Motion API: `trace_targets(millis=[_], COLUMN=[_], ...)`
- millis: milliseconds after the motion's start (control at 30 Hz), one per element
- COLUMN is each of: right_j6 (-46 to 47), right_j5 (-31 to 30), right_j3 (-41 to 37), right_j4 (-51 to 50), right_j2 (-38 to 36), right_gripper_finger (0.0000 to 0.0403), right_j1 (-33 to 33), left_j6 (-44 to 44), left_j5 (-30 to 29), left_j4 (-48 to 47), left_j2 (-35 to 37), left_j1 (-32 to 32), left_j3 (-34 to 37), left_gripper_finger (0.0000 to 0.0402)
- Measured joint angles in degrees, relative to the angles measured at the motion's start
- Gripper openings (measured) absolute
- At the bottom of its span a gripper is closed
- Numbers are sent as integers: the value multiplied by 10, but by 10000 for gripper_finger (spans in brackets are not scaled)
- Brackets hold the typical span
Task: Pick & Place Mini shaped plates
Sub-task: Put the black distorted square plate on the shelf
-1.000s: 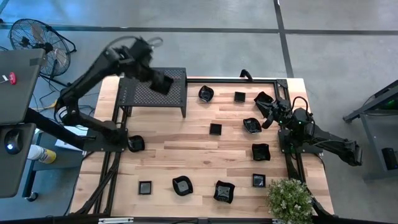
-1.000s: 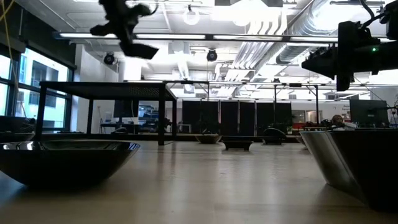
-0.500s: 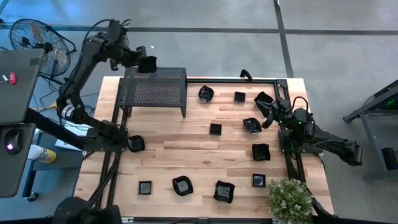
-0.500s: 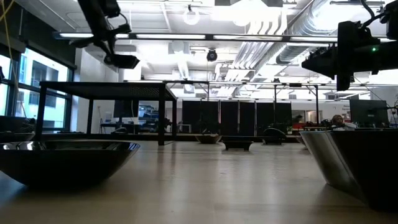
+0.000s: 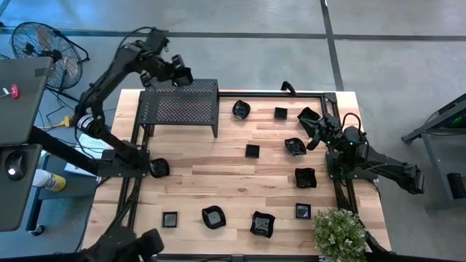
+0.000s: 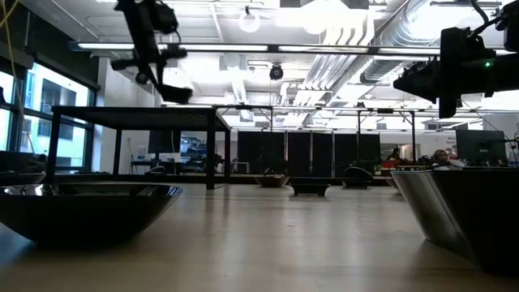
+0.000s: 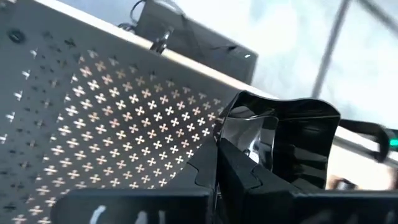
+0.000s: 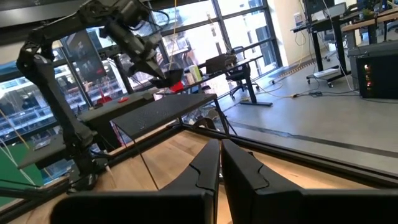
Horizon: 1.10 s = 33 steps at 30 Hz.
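Near plate — perhaps half — cropped

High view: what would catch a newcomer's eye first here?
The left tool, raised over the far edge of the black perforated rack, grips a glossy black mini plate. About ten more black plates lie scattered across the wooden table, and the right tool rests shut at the table's right edge.

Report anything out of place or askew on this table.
Nothing stands out. The plates lie scattered, upright, on the table. The left gripper holds one plate above the rack.
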State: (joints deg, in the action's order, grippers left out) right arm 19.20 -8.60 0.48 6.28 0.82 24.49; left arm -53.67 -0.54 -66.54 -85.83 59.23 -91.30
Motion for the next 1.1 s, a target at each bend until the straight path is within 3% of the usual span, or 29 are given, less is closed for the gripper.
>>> trace_targets(millis=[600, 1100], right_j6=[0, -1], right_j5=[0, -3], right_j3=[0, 0], right_j4=[0, 0], right_j2=[0, 0], right_gripper_finger=[12, 12], right_j1=[0, 0], left_j6=[-32, 10], left_j5=[-58, -21], left_j4=[-30, -37], left_j2=[-34, -36], left_j1=[0, -8], left_j3=[0, 31], left_gripper_finger=[5, 42])
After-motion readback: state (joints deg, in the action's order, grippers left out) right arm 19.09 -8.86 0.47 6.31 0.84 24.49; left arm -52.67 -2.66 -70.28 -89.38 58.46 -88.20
